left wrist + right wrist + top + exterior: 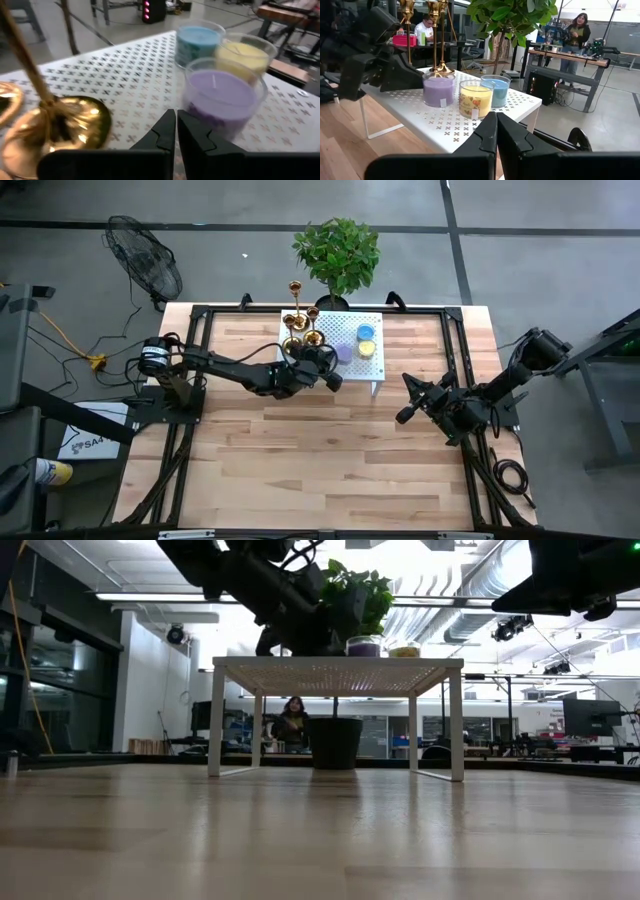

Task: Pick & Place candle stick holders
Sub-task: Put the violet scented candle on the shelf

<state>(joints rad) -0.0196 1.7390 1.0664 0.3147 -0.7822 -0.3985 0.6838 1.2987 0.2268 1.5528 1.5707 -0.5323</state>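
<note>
Shiny gold candle stick holders (303, 330) stand by their round dish bases on the left part of a small white perforated table (370, 370). One base (60, 125) with its thin stem (25, 55) shows close in the left wrist view. Their stems (436, 30) also show in the right wrist view. My left gripper (176, 125) is shut and empty. It hovers over the white table (328, 368), between that gold base and a purple candle jar (220, 97). My right gripper (405, 415) is shut and empty, right of the white table, with its fingers (496, 130) pointing at it.
Purple (344, 352), blue (366, 333) and yellow (366, 348) candle jars stand on the white table's right half. A potted plant (337, 250) stands behind it at the table's far edge. A fan (145, 268) stands off the table's far left. People show in the room behind (577, 30).
</note>
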